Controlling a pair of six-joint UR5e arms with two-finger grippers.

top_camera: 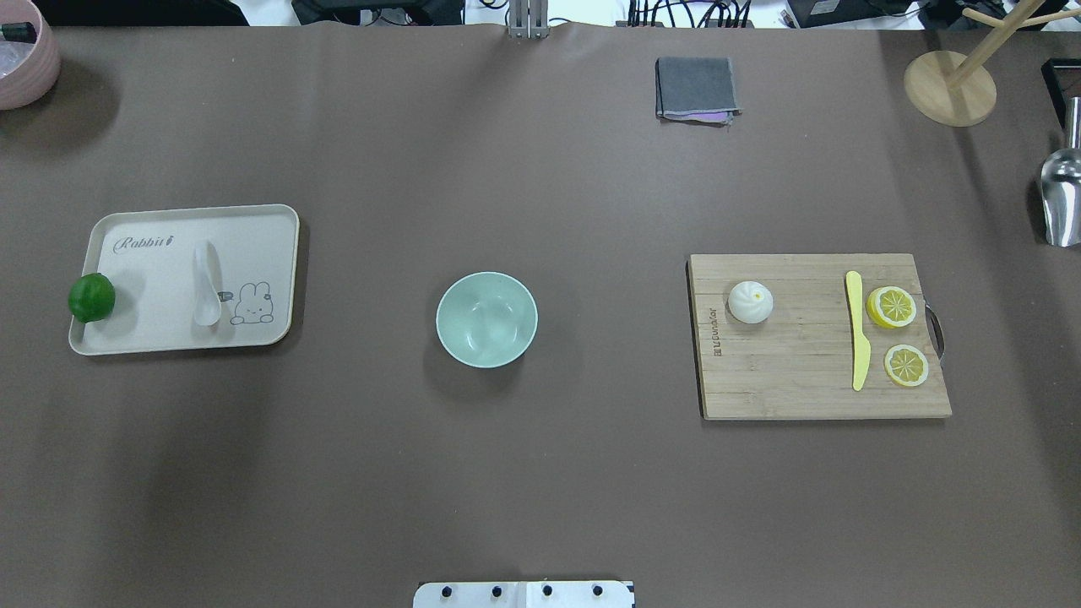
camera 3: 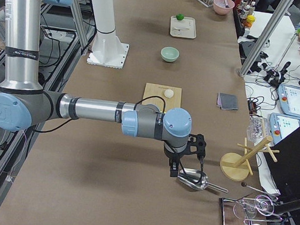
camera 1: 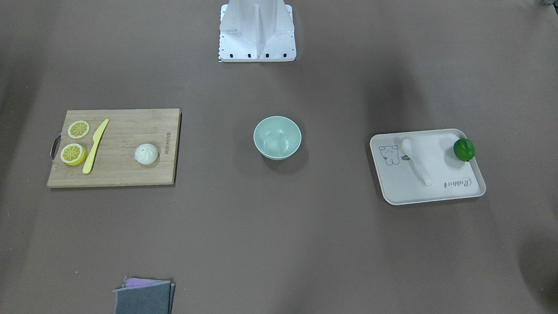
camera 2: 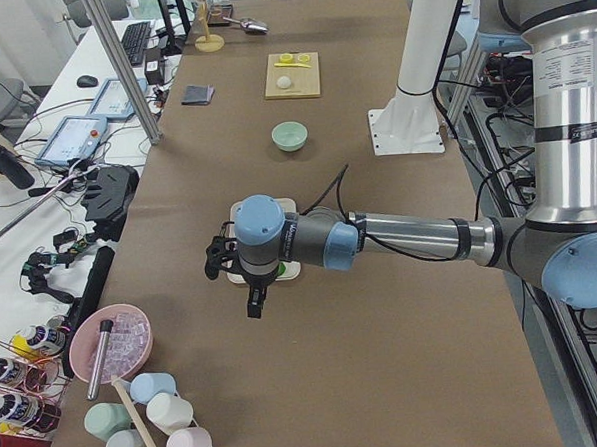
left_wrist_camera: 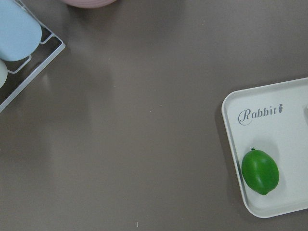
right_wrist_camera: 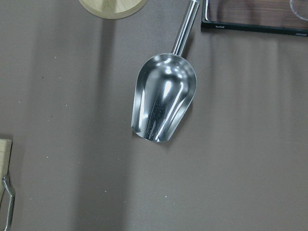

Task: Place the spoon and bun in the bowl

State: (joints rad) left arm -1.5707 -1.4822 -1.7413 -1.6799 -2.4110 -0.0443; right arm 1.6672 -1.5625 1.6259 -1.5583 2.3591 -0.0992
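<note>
The white spoon (camera 1: 416, 160) (top_camera: 207, 294) lies on the cream tray (top_camera: 160, 279). The white bun (camera 1: 146, 154) (top_camera: 750, 301) sits on the wooden cutting board (top_camera: 802, 346). The mint-green bowl (camera 1: 277, 138) (top_camera: 486, 319) stands empty between them. My left gripper (camera 2: 255, 304) shows only in the exterior left view, hovering past the tray's lime end; I cannot tell if it is open. My right gripper (camera 3: 173, 169) shows only in the exterior right view, above a steel scoop (right_wrist_camera: 163, 98) beyond the board; I cannot tell its state.
A green lime (left_wrist_camera: 260, 172) sits at the tray's edge. A yellow knife (top_camera: 857, 329) and two lemon slices (top_camera: 891, 306) lie on the board. A folded grey cloth (top_camera: 695, 89), a wooden stand (top_camera: 950, 84) and a pink bowl (top_camera: 21, 55) stand at the far side.
</note>
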